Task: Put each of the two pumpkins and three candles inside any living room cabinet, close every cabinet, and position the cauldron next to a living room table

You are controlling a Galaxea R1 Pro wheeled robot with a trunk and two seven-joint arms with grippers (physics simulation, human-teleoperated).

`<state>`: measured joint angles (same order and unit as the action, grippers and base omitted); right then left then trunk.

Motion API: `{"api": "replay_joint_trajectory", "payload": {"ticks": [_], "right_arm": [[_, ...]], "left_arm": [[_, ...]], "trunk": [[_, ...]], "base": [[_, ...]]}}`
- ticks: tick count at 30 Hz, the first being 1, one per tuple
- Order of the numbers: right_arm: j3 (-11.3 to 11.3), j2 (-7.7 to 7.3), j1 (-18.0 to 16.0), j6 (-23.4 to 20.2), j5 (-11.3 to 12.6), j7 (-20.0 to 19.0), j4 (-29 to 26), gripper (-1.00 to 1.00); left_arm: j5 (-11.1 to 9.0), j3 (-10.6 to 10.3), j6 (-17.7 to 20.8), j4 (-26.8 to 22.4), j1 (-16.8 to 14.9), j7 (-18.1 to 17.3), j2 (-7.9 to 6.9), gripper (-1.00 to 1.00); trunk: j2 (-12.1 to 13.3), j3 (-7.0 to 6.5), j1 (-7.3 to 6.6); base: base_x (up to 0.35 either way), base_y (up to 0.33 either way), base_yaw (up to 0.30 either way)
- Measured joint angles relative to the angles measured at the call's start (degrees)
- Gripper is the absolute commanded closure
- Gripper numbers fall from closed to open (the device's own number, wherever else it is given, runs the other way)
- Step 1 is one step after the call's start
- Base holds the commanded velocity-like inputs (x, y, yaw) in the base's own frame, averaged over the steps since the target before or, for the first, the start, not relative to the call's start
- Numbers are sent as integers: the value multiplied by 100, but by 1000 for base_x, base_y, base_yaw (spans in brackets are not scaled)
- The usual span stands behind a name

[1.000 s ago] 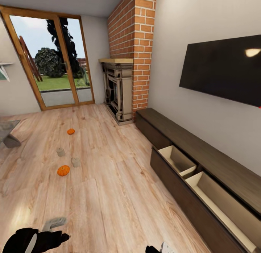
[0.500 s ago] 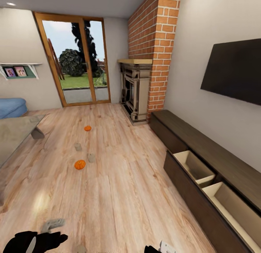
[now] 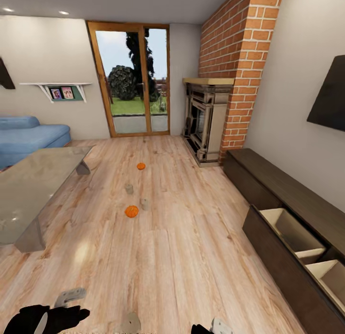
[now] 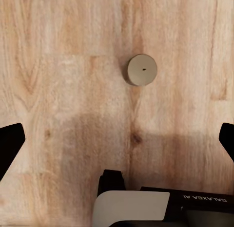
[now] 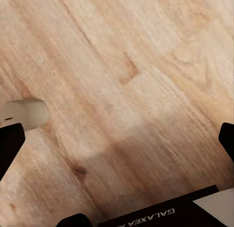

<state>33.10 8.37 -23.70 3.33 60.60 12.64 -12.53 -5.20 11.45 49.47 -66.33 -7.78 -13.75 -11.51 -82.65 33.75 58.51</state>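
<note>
- We found both pumpkins point(image 3: 132, 211) point(image 3: 141, 166) and three candles point(image 3: 130, 188) point(image 3: 144, 204) point(image 4: 142, 69) on the floor point(image 3: 182, 257).
- Cabinet point(image 3: 282, 238) drawers stood open, empty.
- Left gripper point(image 4: 117, 139) and right gripper point(image 5: 117, 139) were wide, holding nothing.
- Nothing stowed yet.

Pale wood floor point(image 3: 191, 257), brick chimney point(image 3: 239, 61) over a fireplace point(image 3: 206, 121), glass doors point(image 3: 132, 80), blue sofa point(image 3: 28, 135).

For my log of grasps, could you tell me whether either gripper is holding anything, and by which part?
Nothing is held: both wrist views show wide-spread fingertips over bare floor, with a candle standing free below.
</note>
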Motion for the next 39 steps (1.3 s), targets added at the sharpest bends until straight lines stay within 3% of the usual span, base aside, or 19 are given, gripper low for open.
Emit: {"api": "replay_joint_trajectory", "payload": {"ticks": [12,19,25,39], "right_arm": [[0,-15,0,13,-4,-34,-13,-100],[-1,-10,2,291,-1,-44,-12,-100],[-1,-10,1,314,-1,-42,-11,-100],[-3,-35,1,305,8,-44,-1,-100]], "left_arm": [[0,-3,-29,-1,0,-11,-2,-100],[1,-17,-110,-1,-1,-14,1,-100],[2,-28,-115,2,-2,-15,0,-100],[1,-40,-113,-18,-1,-15,0,-100]], "trunk": [[0,3,0],[0,3,0],[0,3,0],[0,3,0]], "base": [[-11,168,242],[60,288,-36],[4,76,-202],[0,142,-7]]}}
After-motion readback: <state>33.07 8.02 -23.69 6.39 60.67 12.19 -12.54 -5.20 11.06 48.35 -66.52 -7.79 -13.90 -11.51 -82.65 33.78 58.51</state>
